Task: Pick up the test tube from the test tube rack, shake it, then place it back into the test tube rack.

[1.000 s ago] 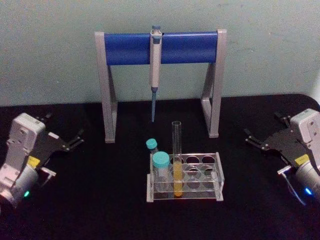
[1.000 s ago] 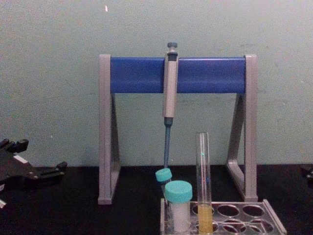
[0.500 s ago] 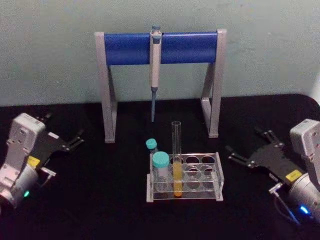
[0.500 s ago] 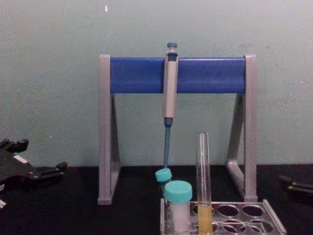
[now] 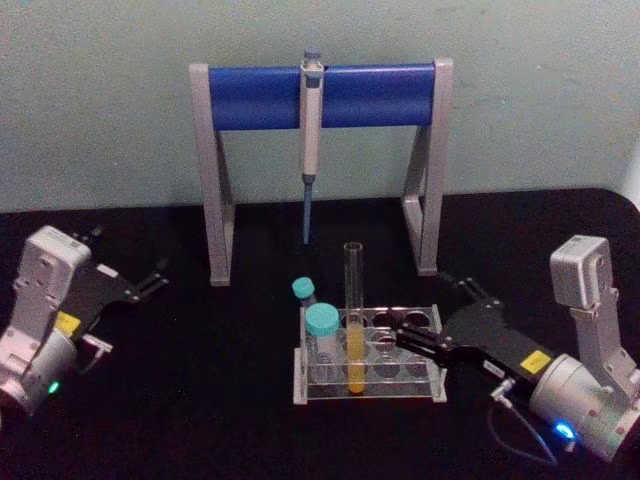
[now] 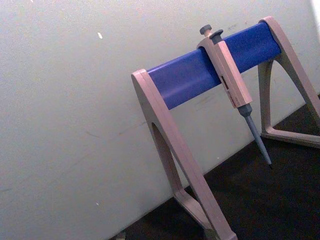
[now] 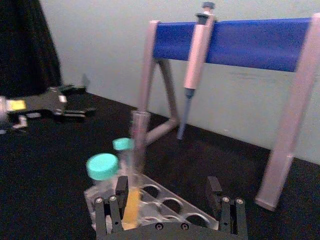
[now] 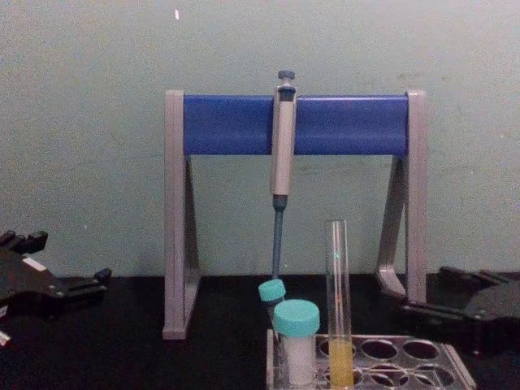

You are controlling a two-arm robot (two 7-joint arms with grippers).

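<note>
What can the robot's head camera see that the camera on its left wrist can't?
The head view takes in the test tube with yellow liquid standing in the clear rack, two teal-capped tubes beside it, the right gripper open by the rack's right end, and the left gripper parked at the left. The left wrist view adds a white speck on the wall. Both share the blue-and-grey stand, its hanging pipette, that wall and the black table.

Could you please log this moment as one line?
right gripper: open, near test tube rack | test tube: in rack, ungrasped | left gripper: parked
</note>
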